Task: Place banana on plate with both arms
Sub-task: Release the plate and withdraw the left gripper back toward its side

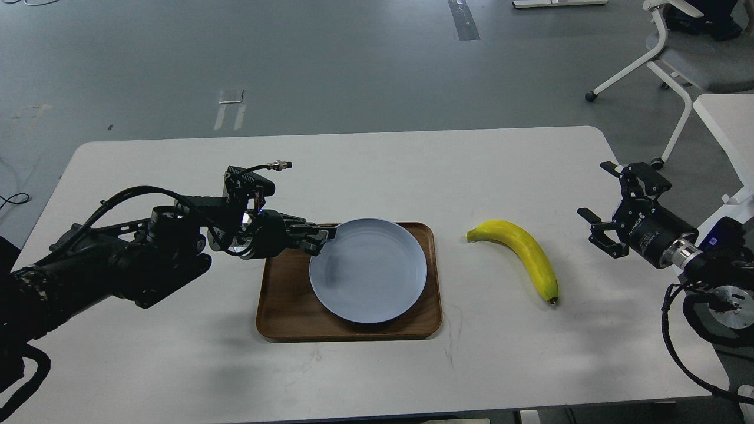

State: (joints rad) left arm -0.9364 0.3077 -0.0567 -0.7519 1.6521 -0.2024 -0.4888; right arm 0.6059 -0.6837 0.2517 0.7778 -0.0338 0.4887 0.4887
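The pale blue-grey plate [368, 271] lies flat in the right half of the brown wooden tray [283, 306]. My left gripper [324, 237] is shut on the plate's upper left rim. The yellow banana [524, 253] lies on the white table right of the tray, greenish stem end towards the tray, dark tip towards me. My right gripper [602, 219] is open and empty, above the table to the right of the banana and apart from it.
The white table [177, 365] carries only the tray and the banana. A white office chair [677, 53] stands on the grey floor at the back right. A second white table's corner [727, 118] shows at the right edge.
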